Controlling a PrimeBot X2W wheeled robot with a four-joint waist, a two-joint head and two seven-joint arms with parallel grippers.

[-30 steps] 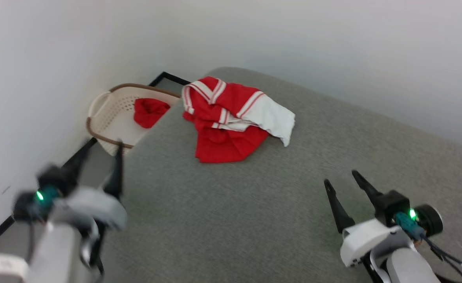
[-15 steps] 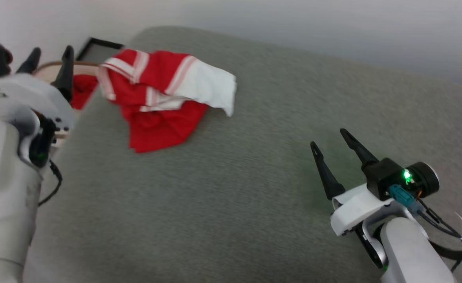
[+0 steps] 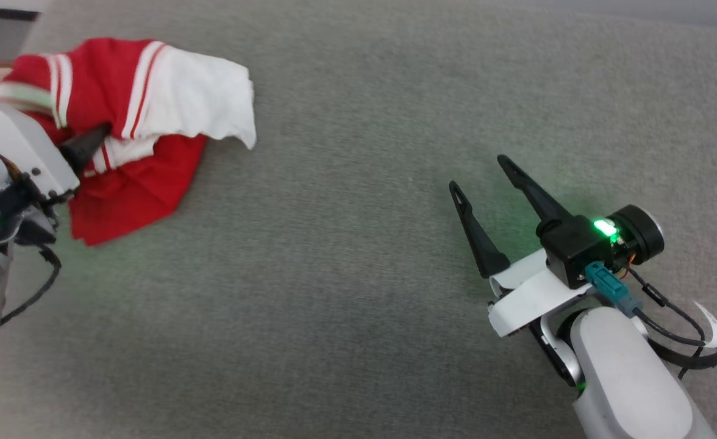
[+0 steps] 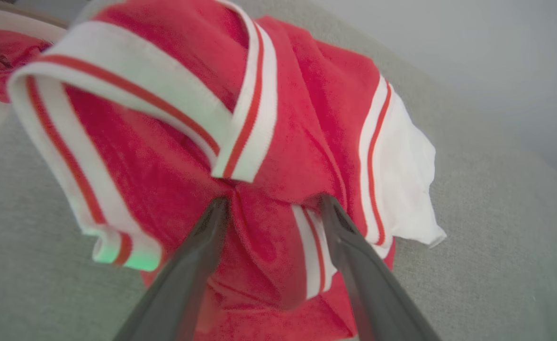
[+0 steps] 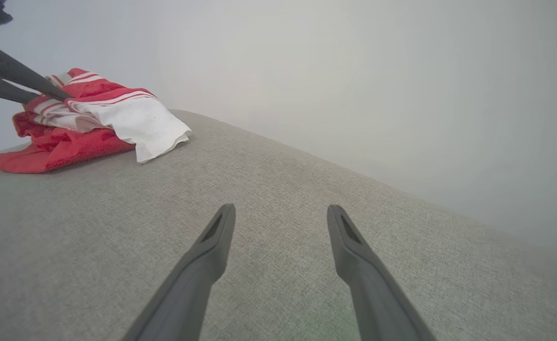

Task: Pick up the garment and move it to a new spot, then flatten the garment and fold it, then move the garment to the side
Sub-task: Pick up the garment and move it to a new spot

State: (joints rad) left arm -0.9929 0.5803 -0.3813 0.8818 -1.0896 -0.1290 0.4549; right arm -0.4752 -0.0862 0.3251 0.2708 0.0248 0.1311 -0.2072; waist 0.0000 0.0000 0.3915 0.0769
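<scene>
Red-and-white garment (image 3: 145,183) lies crumpled at the left of the grey fabric surface (image 3: 346,274), not yet lifted. Fingers of the left gripper (image 4: 274,203) are spread, tips at a fold, nothing pinched. The right gripper (image 3: 480,172) is released, well apart. Whole task left: pick, move, flatten, fold.

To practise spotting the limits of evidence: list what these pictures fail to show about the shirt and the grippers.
Shirt lettering: head view, buried in its folds.
Left gripper: head view, one finger hidden behind its own casing.
Its fingertips touching cloth or not: left wrist view, depth unclear.
</scene>
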